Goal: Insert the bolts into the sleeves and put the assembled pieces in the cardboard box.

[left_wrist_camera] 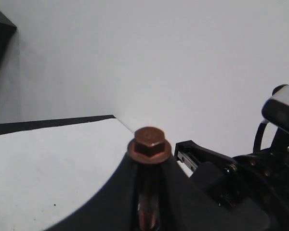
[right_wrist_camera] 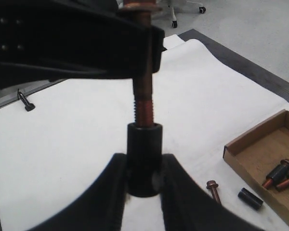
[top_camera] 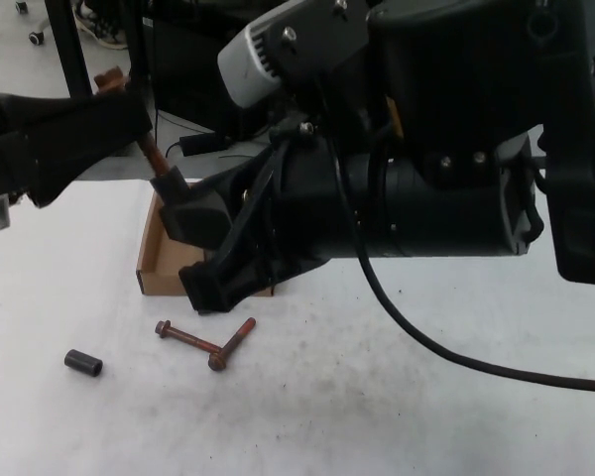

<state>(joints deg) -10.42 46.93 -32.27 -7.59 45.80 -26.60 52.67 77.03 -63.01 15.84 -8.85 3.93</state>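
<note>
Our left gripper (left_wrist_camera: 147, 166) was clamped on the bolt (left_wrist_camera: 149, 144) just under its head. Our right gripper (right_wrist_camera: 143, 180) pinched the sleeve (right_wrist_camera: 143, 149), with the threaded tip at its mouth. In the high view they met left of centre, just above the cardboard box (top_camera: 151, 266). Both parts looked stiff, smooth and probably slippery, so we judged a firm mid-body hold best.

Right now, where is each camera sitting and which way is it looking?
High view: up behind the robot, looking forward and down over the bench and cardboard box; left arm and right arm show.
Left wrist view: on the left wrist, looking along the left end effector, gripping the bolt; the right arm shows beyond.
Right wrist view: on the right wrist, looking along the right end effector, gripping the sleeve, over the bench.
Shared: all three show the held bolt.
</note>
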